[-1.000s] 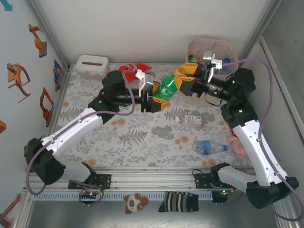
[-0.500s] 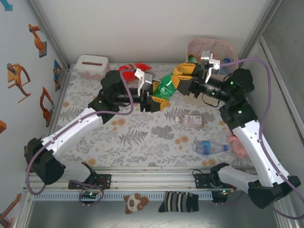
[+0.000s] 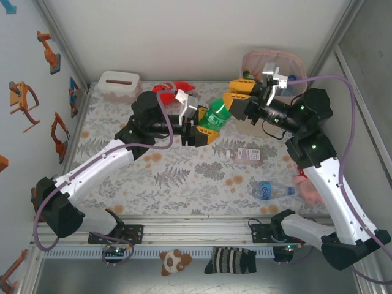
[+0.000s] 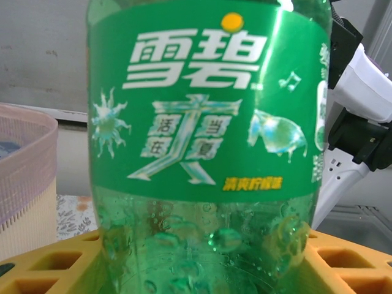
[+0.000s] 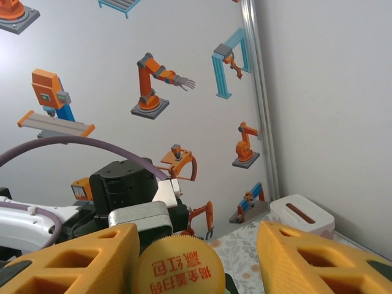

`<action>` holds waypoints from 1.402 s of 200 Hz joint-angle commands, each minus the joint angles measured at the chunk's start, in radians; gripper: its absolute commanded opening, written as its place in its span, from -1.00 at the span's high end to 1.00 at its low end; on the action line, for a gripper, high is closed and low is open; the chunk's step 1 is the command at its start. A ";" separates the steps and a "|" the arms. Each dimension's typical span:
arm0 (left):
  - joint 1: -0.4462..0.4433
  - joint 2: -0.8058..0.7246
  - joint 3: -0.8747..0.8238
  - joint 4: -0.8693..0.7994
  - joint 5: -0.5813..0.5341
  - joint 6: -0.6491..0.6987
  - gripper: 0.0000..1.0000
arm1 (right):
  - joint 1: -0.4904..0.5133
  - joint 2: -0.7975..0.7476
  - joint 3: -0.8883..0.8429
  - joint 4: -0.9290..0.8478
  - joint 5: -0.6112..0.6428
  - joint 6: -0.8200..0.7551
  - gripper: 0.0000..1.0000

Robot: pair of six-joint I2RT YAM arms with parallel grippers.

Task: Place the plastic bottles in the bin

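A green plastic bottle with a green label hangs above the mat, tilted toward the bin. My left gripper is shut on its lower body, yellow fingers on both sides. My right gripper is open around the bottle's yellow cap. The cap touches one finger, with a gap to the other. A clear bottle with a white label and a blue-labelled one lie on the mat. The beige bin with its pink liner holds more bottles.
A white tissue box stands at the back left, also in the right wrist view. A red-orange fish toy lies next to it. A pink object lies by the right arm. Walls close the mat on three sides.
The right gripper's jaws have narrowed around the cap end of the green bottle. The left gripper keeps its hold and has barely moved.
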 commanded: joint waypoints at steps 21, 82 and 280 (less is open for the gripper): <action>-0.004 0.014 0.038 0.010 0.032 0.004 0.29 | 0.014 -0.005 0.042 -0.031 0.036 -0.035 0.11; 0.000 -0.019 0.016 0.008 -0.018 0.008 0.08 | 0.018 -0.003 0.059 -0.068 0.090 -0.037 0.51; 0.090 -0.109 -0.086 -0.111 -0.268 0.041 -0.54 | -0.306 0.403 0.600 -0.609 0.671 -0.228 0.80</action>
